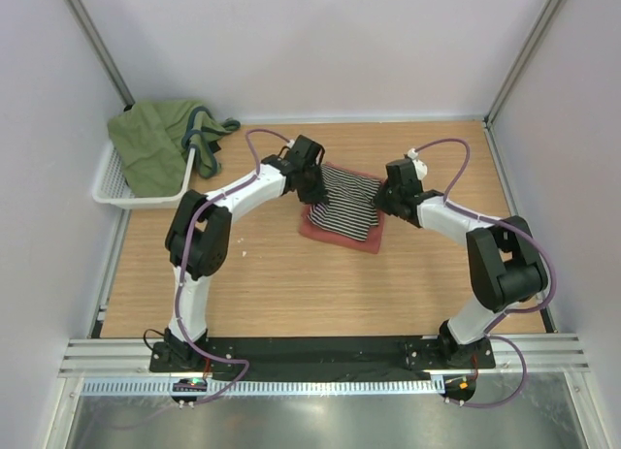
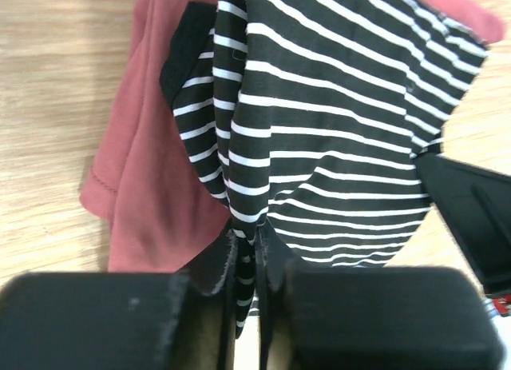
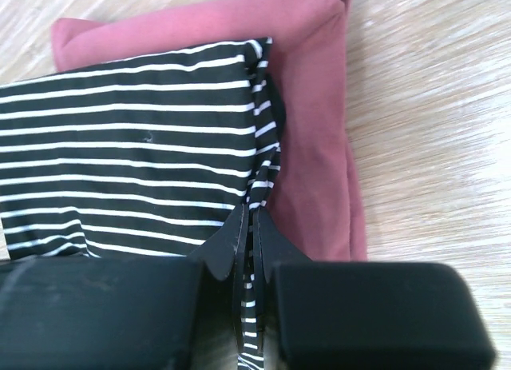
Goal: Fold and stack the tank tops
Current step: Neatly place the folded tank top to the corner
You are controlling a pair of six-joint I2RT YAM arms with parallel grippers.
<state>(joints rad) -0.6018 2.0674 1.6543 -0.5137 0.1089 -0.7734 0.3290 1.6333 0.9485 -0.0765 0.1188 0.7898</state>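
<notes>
Wooden table [image 1: 291, 284]; arms [image 1: 243, 189] [image 1: 448, 216] bent inward, jaws pinching striped top [image 1: 347, 202].

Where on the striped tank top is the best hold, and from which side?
Probably its opposite side edges, one gripper coming in from each side. The striped tank top lies over the salmon-red top, so an edge can be pinched without catching the lower layer, as the left gripper and right gripper do.

Your left arm [image 1: 233, 192] reaches forward and inward, its elbow bent out to the left. Your right arm [image 1: 456, 221] mirrors it from the other side. Both wrists tip downward. Your left gripper [image 2: 247, 246] pinches one edge of the striped top [image 2: 335, 106], and your right gripper [image 3: 249, 242] pinches the opposite edge.
</notes>
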